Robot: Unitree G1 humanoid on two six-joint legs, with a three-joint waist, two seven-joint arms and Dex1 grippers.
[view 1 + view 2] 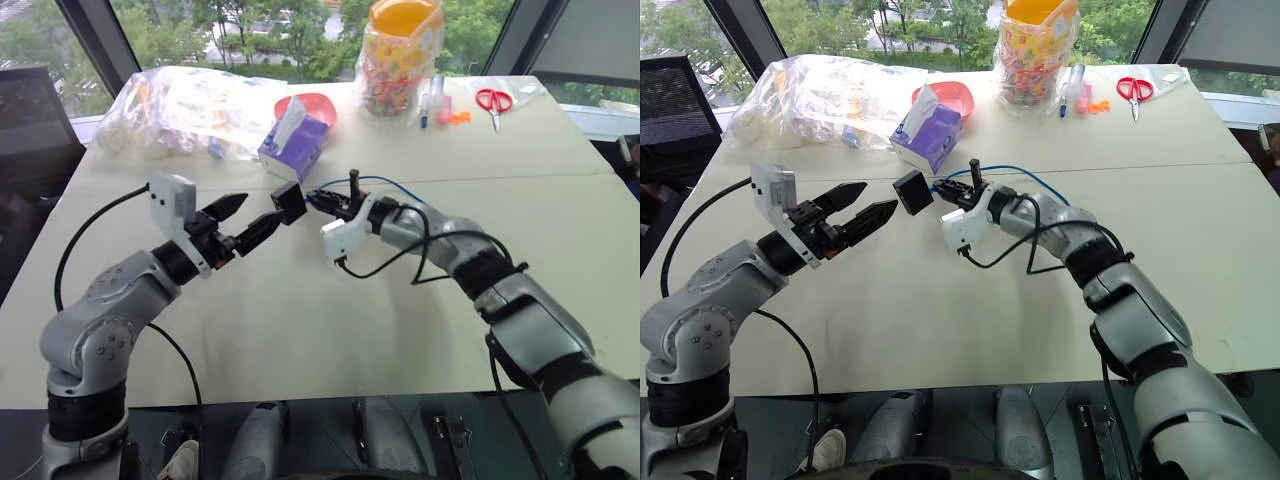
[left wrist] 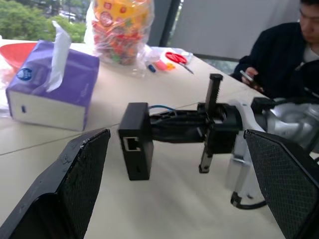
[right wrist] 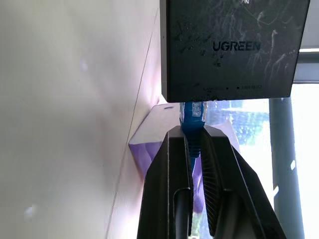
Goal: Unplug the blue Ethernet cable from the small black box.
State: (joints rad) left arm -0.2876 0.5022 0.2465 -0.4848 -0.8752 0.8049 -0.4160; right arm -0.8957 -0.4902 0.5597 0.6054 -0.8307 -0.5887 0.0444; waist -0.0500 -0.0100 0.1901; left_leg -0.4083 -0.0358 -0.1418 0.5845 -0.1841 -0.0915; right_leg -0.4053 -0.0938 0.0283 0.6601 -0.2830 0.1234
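My right gripper (image 1: 318, 201) is shut on the blue Ethernet cable (image 3: 192, 124) just behind its plug. It holds the cable level above the table. The plug sits in a port of the small black box (image 1: 288, 202), which hangs in the air off the cable's end. The rest of the blue cable (image 1: 1010, 169) loops back over my right wrist. My left gripper (image 1: 250, 216) is open and points at the box from the left, its fingertips just short of it. In the left wrist view the box (image 2: 135, 141) shows an empty port between my two fingers (image 2: 75, 184).
A purple tissue box (image 1: 295, 145) stands just behind the box, with a red bowl (image 1: 322, 103) and a clear plastic bag (image 1: 190, 105) further back. A candy jar (image 1: 400, 55), markers (image 1: 430, 100) and scissors (image 1: 493, 100) lie at the far right. A seated person (image 2: 279, 55) is beyond the table.
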